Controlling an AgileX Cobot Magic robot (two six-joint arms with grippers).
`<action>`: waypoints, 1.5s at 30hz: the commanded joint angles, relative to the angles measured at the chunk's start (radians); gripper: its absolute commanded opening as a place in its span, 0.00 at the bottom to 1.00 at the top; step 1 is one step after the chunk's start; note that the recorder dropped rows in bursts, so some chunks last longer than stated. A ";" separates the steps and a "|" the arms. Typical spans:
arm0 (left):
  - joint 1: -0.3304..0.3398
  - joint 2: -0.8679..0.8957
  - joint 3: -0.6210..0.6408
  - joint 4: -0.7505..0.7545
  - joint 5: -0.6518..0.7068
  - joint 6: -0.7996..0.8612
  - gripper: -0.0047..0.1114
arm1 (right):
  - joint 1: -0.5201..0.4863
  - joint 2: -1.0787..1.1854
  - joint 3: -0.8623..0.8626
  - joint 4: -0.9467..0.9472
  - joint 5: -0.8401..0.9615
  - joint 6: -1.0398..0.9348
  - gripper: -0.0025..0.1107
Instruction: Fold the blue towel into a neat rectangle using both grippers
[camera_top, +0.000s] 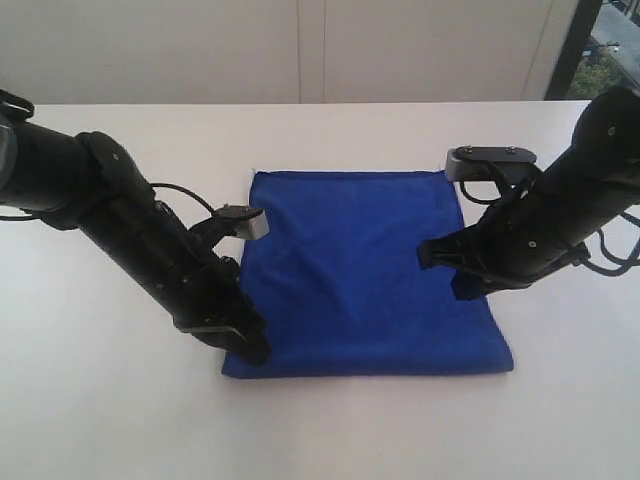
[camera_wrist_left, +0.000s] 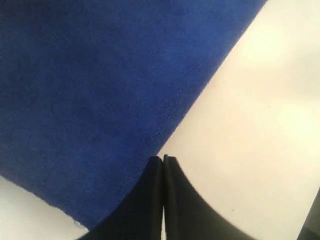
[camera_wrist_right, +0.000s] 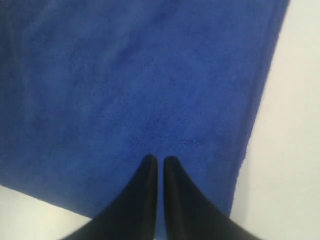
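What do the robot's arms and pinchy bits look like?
The left arm and right arm are thick black tubes. The left gripper and right gripper each have two pointed black fingers. Silver-grey blocks sit near the wrists, with thin black cables looping out.

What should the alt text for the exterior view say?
A blue towel lies spread on a white table. The left end effector sits at its near left corner, the right end effector over its right edge.
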 joint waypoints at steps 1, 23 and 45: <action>-0.004 -0.037 -0.014 -0.016 -0.047 -0.003 0.04 | 0.008 0.019 0.007 0.001 0.002 -0.009 0.07; -0.004 0.052 -0.014 0.017 -0.097 -0.001 0.04 | 0.153 0.083 0.007 0.179 -0.076 -0.052 0.07; -0.004 0.091 -0.011 0.037 -0.093 -0.007 0.04 | 0.197 0.169 0.007 0.036 -0.090 0.057 0.07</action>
